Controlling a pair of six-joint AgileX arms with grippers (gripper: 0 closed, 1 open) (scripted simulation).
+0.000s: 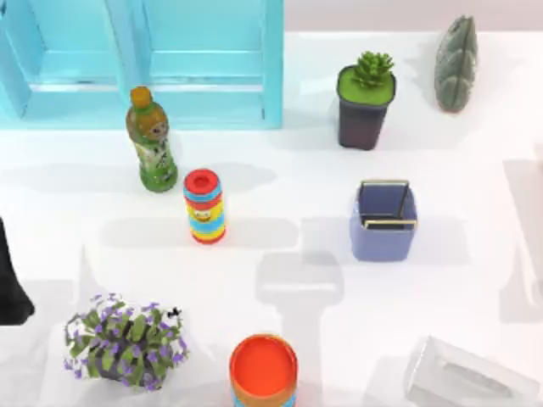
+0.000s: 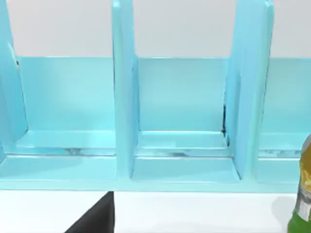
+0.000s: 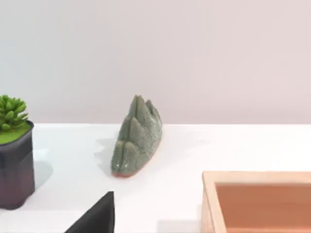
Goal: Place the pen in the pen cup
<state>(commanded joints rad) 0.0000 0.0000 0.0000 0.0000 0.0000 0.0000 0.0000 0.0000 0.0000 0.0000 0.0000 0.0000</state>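
The pen cup [image 1: 383,222] is a small square periwinkle-blue cup with a thin metallic rim. It stands upright, right of the table's middle in the top view, with nothing touching it. The pen is hidden or out of view. A tiny dark speck [image 1: 175,313] shows at the edge of the purple flowering plant [image 1: 125,342]; I cannot tell what it is. My left arm [image 1: 10,288] is a black shape at the table's left edge, far from the cup. A black wedge of gripper body [image 2: 95,218] shows in the left wrist view, and another [image 3: 95,217] in the right wrist view.
A light-blue shelf [image 1: 153,59] spans the back left, with a green bottle [image 1: 151,140] and a striped red tube [image 1: 204,206] in front. A dark plant pot [image 1: 365,97] and grey-green ornament [image 1: 456,64] stand back right. An orange-red cup [image 1: 263,371] and pale box [image 1: 471,377] sit at the front.
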